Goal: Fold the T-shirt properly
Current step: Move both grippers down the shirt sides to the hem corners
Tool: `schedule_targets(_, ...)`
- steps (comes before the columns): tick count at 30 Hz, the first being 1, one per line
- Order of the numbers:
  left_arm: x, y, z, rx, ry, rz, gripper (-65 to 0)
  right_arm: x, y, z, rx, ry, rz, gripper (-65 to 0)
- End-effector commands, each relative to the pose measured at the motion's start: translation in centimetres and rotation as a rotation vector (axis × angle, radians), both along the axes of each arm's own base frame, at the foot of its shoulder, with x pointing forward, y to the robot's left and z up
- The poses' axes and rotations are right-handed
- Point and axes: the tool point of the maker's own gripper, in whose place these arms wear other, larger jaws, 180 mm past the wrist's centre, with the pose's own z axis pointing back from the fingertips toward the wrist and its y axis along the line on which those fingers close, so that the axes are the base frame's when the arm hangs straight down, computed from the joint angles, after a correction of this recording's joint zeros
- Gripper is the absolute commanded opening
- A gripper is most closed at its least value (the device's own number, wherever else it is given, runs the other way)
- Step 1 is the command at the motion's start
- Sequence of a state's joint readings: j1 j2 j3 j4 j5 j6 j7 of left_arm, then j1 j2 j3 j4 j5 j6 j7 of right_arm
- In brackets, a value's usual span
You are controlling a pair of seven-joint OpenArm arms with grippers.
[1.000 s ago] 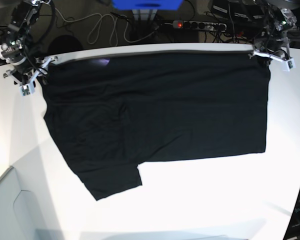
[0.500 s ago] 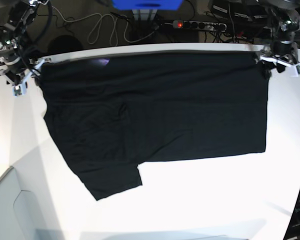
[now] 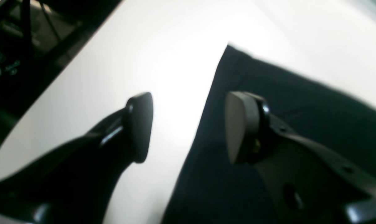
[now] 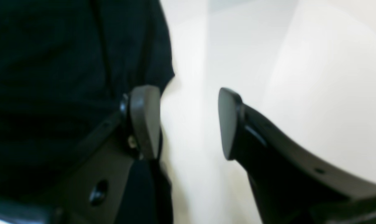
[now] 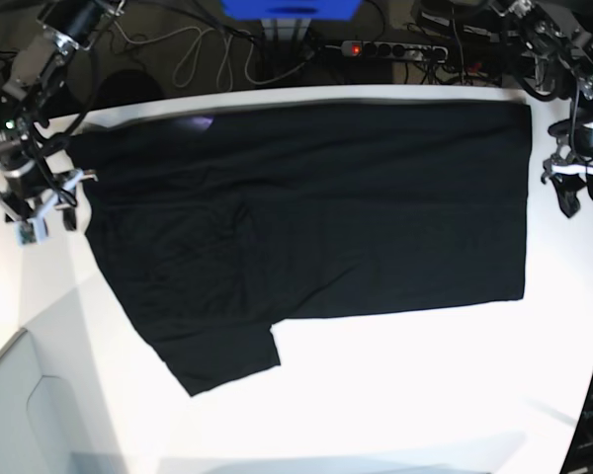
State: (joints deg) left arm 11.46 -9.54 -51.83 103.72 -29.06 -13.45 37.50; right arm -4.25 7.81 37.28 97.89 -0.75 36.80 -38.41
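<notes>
T-shirt [image 5: 316, 222]: black, plain side up, spread flat on white worktop [image 5: 395, 395]. Top edge runs along worktop's far edge; right edge straight, bottom edge approx. straight to mid-cloth, then a sleeve-like flap juts toward lower left. Small purplish patch near top edge, left of centre. Light creasing left of centre.

Left claw [image 5: 571, 188]: off the cloth's right edge, over bare worktop, near upper right corner of shirt. Wrist view: left claw [image 3: 188, 127] spread wide, nothing between fingers. One finger [image 3: 139, 124] over white worktop [image 3: 129, 56], other over black T-shirt [image 3: 300, 102]; cloth edge runs between them, a cloth corner visible beyond. Contact w/ cloth: cannot tell, view blurred.

Right claw [image 5: 44, 212]: at shirt's left edge, just beside upper left corner. Wrist view: right claw [image 4: 189, 121] spread, empty. One finger [image 4: 146, 119] at/over edge of T-shirt [image 4: 57, 77], other over bare worktop [image 4: 269, 53]. Cloth edge curves just behind first finger. Touching or not: cannot tell.

Behind worktop: power strip [image 5: 395, 48] w/ red light, cables [image 5: 193, 54], blue object [image 5: 292, 8] at top centre.
</notes>
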Motion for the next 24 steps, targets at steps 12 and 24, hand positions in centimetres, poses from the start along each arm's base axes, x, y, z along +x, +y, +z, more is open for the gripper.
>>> schedule_targets(12, 9.3, 1.6, -1.0, -0.079, -0.024, -0.091, -29.5, 14.9, 3.1, 0.6, 0.241, -0.051, 0.126, -25.2)
schedule_targets(24, 17.5, 2.6, -3.9, -0.143, 0.034, -0.145, -29.4, 20.6, 3.9, -1.5, 0.392, -0.138, 0.003, -25.0)
